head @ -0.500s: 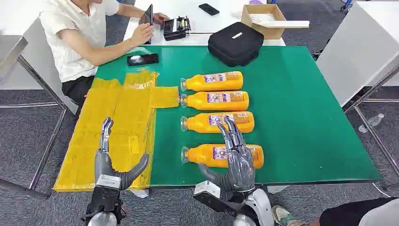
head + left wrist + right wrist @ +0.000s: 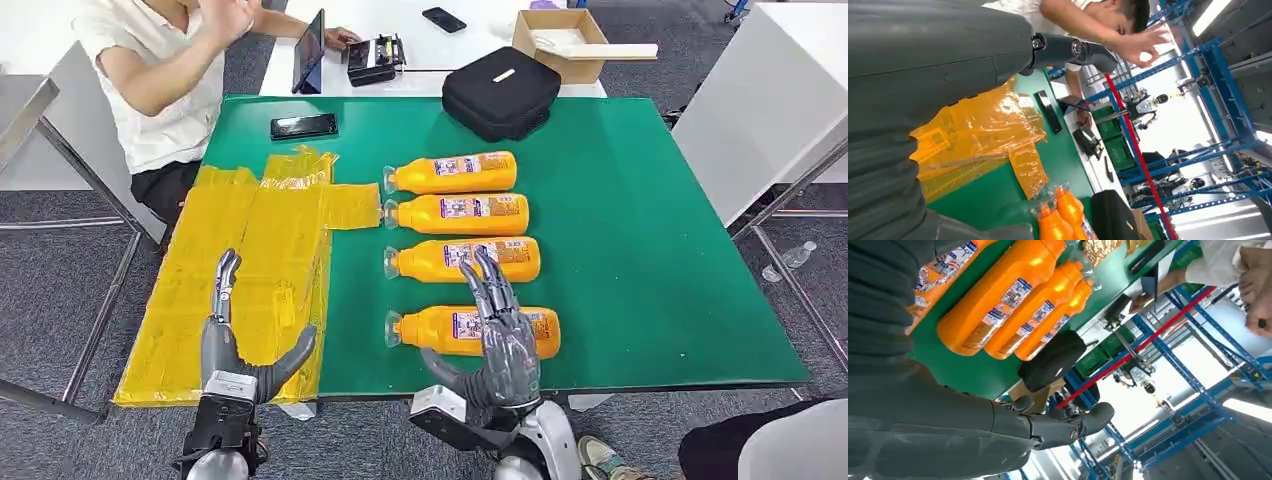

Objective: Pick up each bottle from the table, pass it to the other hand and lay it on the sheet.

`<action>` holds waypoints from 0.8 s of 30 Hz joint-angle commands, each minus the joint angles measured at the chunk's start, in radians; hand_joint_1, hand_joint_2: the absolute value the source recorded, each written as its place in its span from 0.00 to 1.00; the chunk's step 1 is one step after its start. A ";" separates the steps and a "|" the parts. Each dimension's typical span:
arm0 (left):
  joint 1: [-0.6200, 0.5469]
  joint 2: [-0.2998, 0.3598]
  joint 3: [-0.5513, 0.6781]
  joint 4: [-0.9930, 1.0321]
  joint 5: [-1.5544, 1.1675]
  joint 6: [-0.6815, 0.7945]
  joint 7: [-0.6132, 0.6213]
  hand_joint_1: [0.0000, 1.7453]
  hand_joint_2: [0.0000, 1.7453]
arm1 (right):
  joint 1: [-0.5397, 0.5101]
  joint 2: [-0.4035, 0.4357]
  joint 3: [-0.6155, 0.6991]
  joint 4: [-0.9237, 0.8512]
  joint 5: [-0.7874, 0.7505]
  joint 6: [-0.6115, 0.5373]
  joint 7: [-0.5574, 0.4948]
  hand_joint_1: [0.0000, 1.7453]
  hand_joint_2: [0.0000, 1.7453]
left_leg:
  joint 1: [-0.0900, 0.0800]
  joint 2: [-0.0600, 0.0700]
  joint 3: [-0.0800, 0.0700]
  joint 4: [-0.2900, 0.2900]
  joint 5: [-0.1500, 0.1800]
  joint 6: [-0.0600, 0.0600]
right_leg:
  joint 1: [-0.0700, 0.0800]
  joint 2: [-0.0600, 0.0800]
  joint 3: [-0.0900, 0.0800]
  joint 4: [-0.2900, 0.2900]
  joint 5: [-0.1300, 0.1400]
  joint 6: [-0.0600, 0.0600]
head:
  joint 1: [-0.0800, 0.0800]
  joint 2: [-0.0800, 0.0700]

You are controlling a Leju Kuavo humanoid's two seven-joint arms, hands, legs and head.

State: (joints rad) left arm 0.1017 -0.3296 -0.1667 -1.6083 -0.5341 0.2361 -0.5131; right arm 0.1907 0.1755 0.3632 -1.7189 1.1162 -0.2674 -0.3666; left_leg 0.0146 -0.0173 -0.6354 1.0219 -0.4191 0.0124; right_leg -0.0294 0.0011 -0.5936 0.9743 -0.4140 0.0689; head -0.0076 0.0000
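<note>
Head view: four bottles lie in row on green tabletop (image 2: pixel 640 250), none on sheet (image 2: pixel 250 270) yet. Nearest bottle (image 2: pixel 450 330) directly under right hand (image 2: pixel 505 345); long axis crosswise, cap toward sheet. Right hand empty, fingers spread, above bottle body, contact unclear. Left hand (image 2: pixel 235 345) empty, fingers apart, over sheet's near edge, farther from bottle. Judgement: right hand grasps first, across bottle's axis, then passes leftward.

The four orange bottles (image 2: pixel 455 173) look like smooth, glossy plastic with printed paper-like labels. The yellow sheet (image 2: pixel 250 280) is thin, crinkled, shiny film. The green table (image 2: pixel 640 230) top looks matt. The black case (image 2: pixel 500 92) appears matt fabric; the box (image 2: pixel 562 38) is plain cardboard.
</note>
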 commanded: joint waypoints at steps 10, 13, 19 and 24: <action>-0.018 -0.019 0.016 0.035 -0.018 -0.004 -0.002 0.00 1.00 | -0.013 -0.018 0.002 0.055 -0.032 -0.024 0.002 0.00 1.00 | 0.000 0.001 0.005 -0.001 -0.001 0.000 | 0.001 0.000 0.005 -0.001 -0.001 -0.003 | 0.000 0.000; -0.017 -0.019 0.029 0.034 -0.027 -0.030 0.078 0.00 1.00 | -0.006 -0.016 -0.027 0.065 0.005 0.003 0.066 0.00 1.00 | 0.000 0.001 0.004 -0.001 -0.001 0.000 | 0.001 0.000 0.004 -0.001 -0.001 -0.003 | 0.000 0.000; 0.009 -0.019 0.023 0.051 -0.009 -0.041 0.080 0.00 1.00 | 0.025 -0.090 -0.017 0.148 0.243 0.015 0.258 0.00 1.00 | 0.000 0.000 0.004 -0.002 -0.001 0.000 | 0.001 -0.001 0.004 -0.002 -0.001 -0.002 | 0.000 0.000; -0.013 -0.019 -0.008 0.096 0.013 -0.072 0.079 0.00 1.00 | 0.038 -0.170 -0.020 0.156 0.229 0.068 0.318 0.00 1.00 | 0.000 -0.001 0.005 -0.002 -0.001 0.001 | 0.001 -0.002 0.006 -0.003 -0.001 -0.002 | 0.000 0.000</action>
State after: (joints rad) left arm 0.1103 -0.3304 -0.1556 -1.6068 -0.5497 0.1968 -0.4364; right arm 0.2180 0.1403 0.3540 -1.6613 1.3466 -0.2507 -0.1157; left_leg 0.0145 -0.0175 -0.6355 1.0219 -0.4192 0.0124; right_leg -0.0295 0.0011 -0.5937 0.9741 -0.4140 0.0689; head -0.0072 0.0000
